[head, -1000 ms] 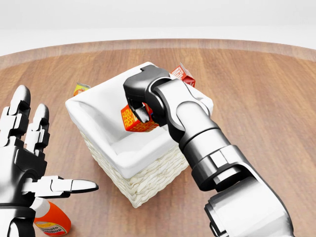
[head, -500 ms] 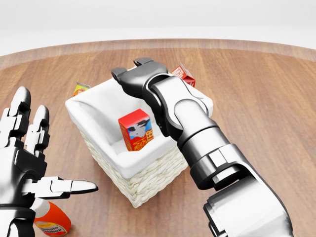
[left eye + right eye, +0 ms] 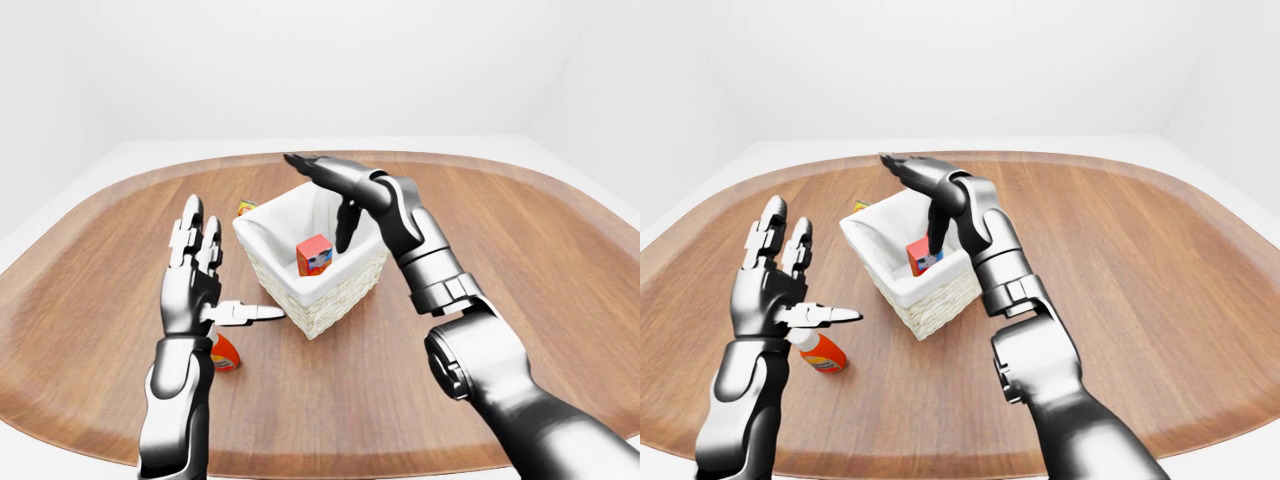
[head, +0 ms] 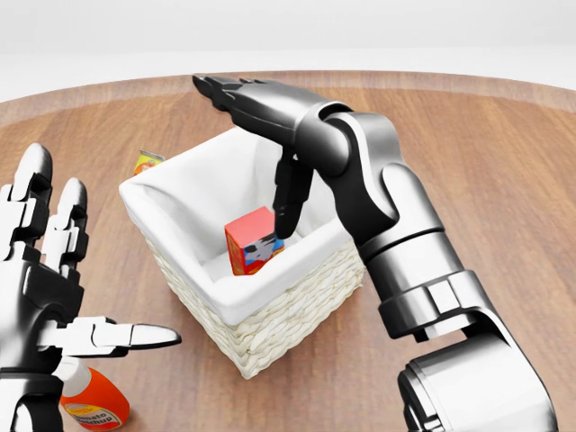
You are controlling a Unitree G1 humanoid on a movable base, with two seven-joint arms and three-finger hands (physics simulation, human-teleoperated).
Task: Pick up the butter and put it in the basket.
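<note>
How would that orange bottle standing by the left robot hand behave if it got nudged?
The orange bottle stands upright on the table, so it would probably tip over or slide. It looks like smooth rigid plastic, likely slippery for the open left robot hand.

The right hand (image 3: 925,195) is hovering over the white-lined wicker basket (image 3: 902,288) with its fingers spread, one finger pointing down toward the red-and-blue butter box (image 3: 921,256), which is sitting tilted inside the basket. The left hand (image 3: 770,285) is standing open at the view's left, fingers up and thumb pointing right, well apart from the basket. An orange bottle (image 3: 820,352) is standing on the wooden counter (image 3: 1160,290) just below that hand.
</note>
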